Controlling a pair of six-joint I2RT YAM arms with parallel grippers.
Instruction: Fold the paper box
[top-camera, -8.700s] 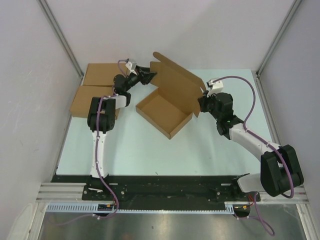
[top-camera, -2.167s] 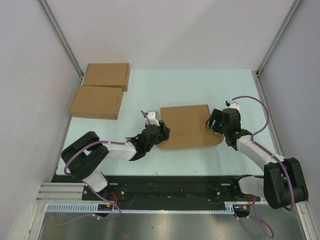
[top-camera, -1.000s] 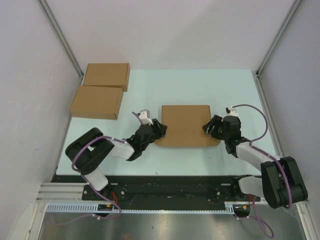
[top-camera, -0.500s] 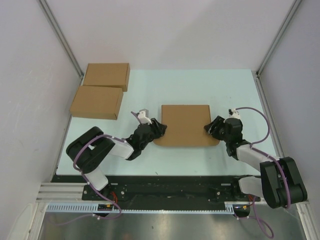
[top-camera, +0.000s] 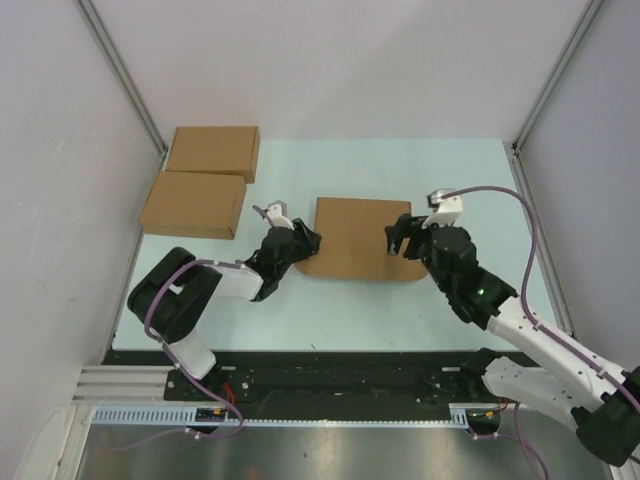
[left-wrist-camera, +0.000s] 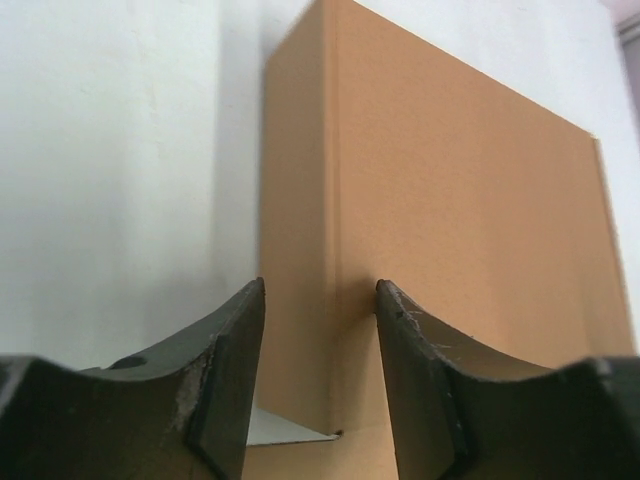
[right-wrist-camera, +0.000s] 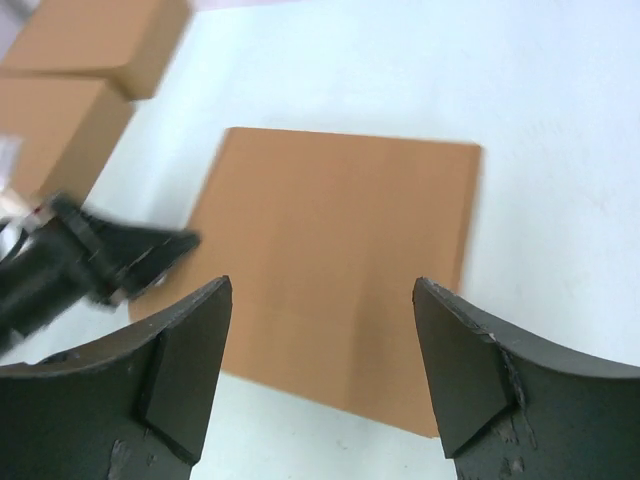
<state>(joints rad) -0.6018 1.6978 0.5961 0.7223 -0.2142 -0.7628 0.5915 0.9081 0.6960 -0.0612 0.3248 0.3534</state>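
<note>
Since the preceding views the right claw (top-camera: 400, 238) has left the right edge of the paper box (top-camera: 350, 238), where it was working low at table level, and now hangs raised over the right part of the lid. Its fingers are spread wide and hold nothing; in the right wrist view the box (right-wrist-camera: 340, 260) lies flat below and between them, clear of contact. The box has also shifted slightly toward the far left of the table (top-camera: 330, 310). Its lid, standing open several seconds ago, now lies down flat, so the fold is judged essentially complete, with only seating of the front closure possibly outstanding; that closure cannot be verified from these views. The left claw (top-camera: 305, 243) remains low at the box's left edge, roughly half spread. In the left wrist view its fingertips (left-wrist-camera: 250, 300) straddle the near edge of the box (left-wrist-camera: 450, 230), with no evident clamp. Two similar finished boxes (top-camera: 193, 203) sit close together at far left.
</note>
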